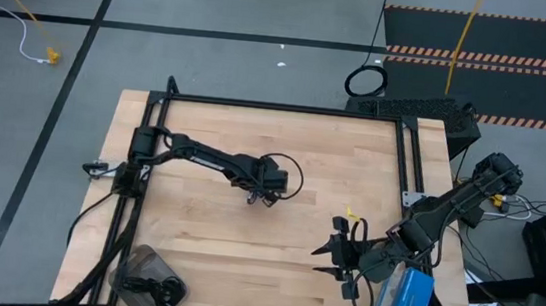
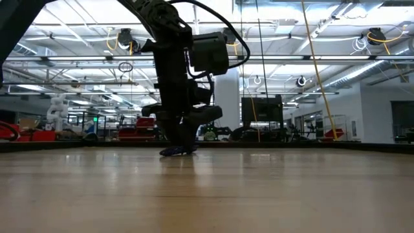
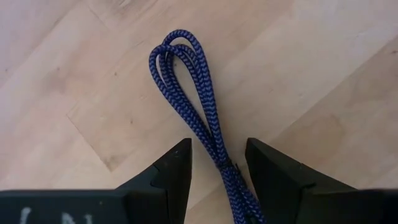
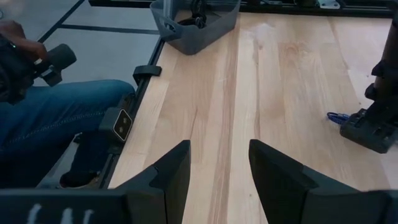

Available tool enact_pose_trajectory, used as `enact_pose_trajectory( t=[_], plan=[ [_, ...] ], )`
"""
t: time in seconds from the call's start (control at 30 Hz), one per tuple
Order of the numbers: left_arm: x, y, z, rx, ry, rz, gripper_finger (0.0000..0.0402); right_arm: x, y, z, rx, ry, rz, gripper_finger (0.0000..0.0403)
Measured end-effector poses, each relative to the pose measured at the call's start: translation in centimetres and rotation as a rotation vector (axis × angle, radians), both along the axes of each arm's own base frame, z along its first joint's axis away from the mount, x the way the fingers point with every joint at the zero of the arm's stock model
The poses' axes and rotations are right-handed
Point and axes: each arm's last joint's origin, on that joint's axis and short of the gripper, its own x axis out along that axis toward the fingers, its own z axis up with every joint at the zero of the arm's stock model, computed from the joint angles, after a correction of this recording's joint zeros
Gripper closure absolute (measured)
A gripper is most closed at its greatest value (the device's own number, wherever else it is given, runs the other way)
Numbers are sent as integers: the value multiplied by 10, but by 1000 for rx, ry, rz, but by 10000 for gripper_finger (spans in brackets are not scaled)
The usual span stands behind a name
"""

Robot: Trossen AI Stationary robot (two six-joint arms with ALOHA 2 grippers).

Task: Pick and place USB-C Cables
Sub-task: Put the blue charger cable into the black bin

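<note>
- The left gripper (image 1: 265, 196) is sitting low over the middle of the wooden table (image 1: 205, 237), fingers spread apart with the purple-blue cable (image 3: 193, 93) lying between them.
- That cable is folded into a few tight loops, resting flat on the wood; in the left wrist view the fingers (image 3: 171, 171) are flanking it on both sides, not pinching it yet as far as I can tell.
- From table level the left gripper (image 2: 178, 147) is hanging right down at the tabletop with the little cable (image 2: 174, 151) showing just under it.
- The right gripper (image 1: 335, 259) is waiting near the table's right front corner, jaws open and holding nothing, next to a blue box (image 1: 401, 304).
- A grey bin (image 1: 145, 279) is sitting at the left front corner with dark cables bundled inside; the right wrist view is catching it (image 4: 196, 28) across the table.
- A person in jeans (image 4: 56, 121) is sitting beside the table edge.
</note>
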Motion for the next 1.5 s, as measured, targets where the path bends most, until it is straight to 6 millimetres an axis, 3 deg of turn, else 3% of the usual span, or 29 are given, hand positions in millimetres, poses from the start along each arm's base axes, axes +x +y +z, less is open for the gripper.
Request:
enact_pose_trajectory(
  t=[0.57, 0.83, 1.03, 1.2, 1.5],
  plan=[
    [2, -2, 1, 16, 21, -133, 383, 0, 0, 0, -3, -1, 2, 246],
    [-2, -4, 14, -43, 28, -233, 353, 0, 0, -1, -10, 7, 3, 246],
    [-6, -11, 33, -113, -16, -285, 368, -1, -1, -2, -19, 19, 2, 246],
    [-12, -27, 56, -108, -61, -332, 378, -1, -1, -1, -17, 16, 2, 246],
    [-32, -65, 108, -95, -190, -449, 357, -1, -1, -1, -17, 16, 1, 246]
  ],
)
